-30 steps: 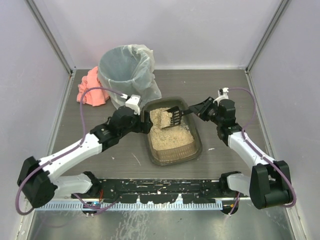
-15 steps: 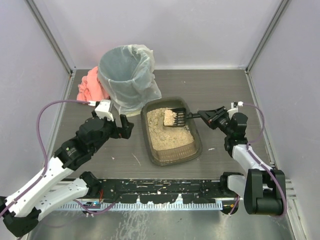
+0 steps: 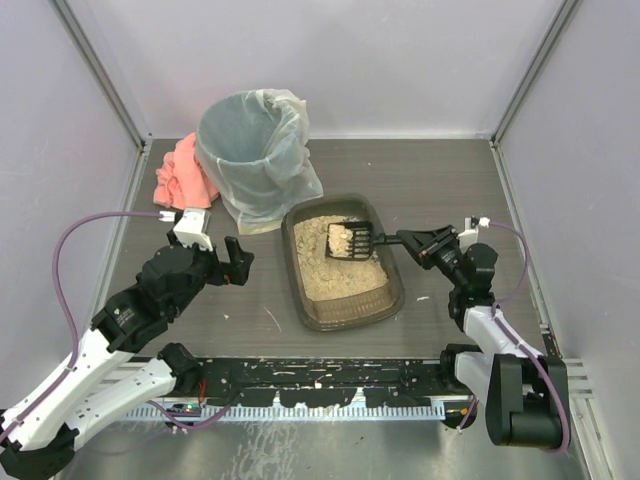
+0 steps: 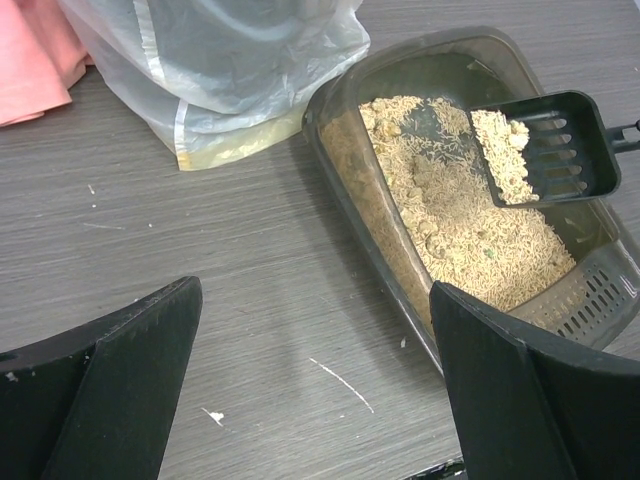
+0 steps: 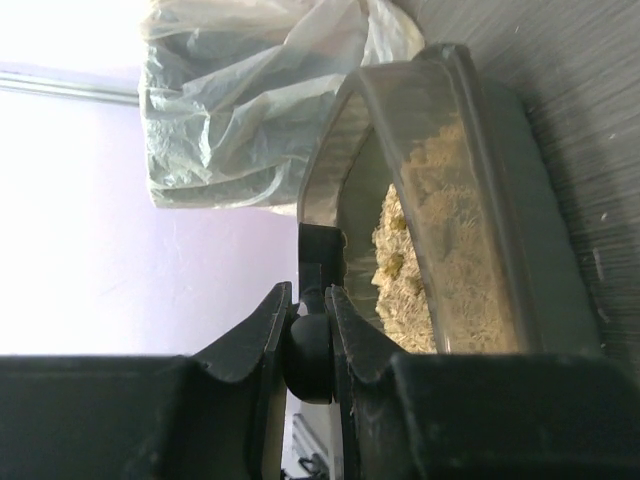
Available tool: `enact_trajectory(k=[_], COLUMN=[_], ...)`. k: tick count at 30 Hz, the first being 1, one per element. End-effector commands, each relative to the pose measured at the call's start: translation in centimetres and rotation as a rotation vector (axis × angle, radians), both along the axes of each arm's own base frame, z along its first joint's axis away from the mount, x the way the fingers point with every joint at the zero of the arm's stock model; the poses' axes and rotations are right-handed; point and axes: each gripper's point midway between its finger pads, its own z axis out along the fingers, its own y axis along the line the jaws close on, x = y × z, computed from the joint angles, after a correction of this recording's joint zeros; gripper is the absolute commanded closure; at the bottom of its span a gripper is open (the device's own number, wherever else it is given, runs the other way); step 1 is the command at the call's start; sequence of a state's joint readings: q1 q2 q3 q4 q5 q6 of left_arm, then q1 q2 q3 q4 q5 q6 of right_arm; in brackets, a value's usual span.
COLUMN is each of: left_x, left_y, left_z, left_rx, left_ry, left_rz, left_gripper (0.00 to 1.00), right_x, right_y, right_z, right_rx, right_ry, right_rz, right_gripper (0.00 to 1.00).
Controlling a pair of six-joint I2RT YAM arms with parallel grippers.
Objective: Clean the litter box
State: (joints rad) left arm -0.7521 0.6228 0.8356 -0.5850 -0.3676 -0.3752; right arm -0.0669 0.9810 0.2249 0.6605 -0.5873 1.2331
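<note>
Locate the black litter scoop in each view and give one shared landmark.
Top external: the scoop sits centre, over the litter box's far half.
Left wrist: scoop at upper right, litter in it.
Right wrist: scoop at bottom centre, handle gripped by the right hand.
Shared landmark: the litter box's brown rim.

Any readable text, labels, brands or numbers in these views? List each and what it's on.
None readable in any view.
No print shows on the litter box, the scoop, the lined bin or the pink cloth.
The arm casings show no legible markings either.
</note>
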Motion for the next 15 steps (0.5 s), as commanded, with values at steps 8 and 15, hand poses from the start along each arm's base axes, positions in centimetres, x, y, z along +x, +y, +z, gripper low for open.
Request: enact_trajectory(k=[8,15], left_x=[-0.1,-0.2], left_y=[0.3,0.3], left_z=[1.0,0.7], left_rx=[-0.022,-0.02], left_ry=[-0.016,-0.013], left_rz=[0.01,0.01], left_gripper=[0.02,0.02], right_x=[-0.7,-0.9], right_y=[1.4,2.4], right_z=[3.2,2.8], right_rx=[0.085,0.105], right_ry=[-0.127,-0.104], right_rz=[0.111,0.121], right_gripper=[0.99,0.99])
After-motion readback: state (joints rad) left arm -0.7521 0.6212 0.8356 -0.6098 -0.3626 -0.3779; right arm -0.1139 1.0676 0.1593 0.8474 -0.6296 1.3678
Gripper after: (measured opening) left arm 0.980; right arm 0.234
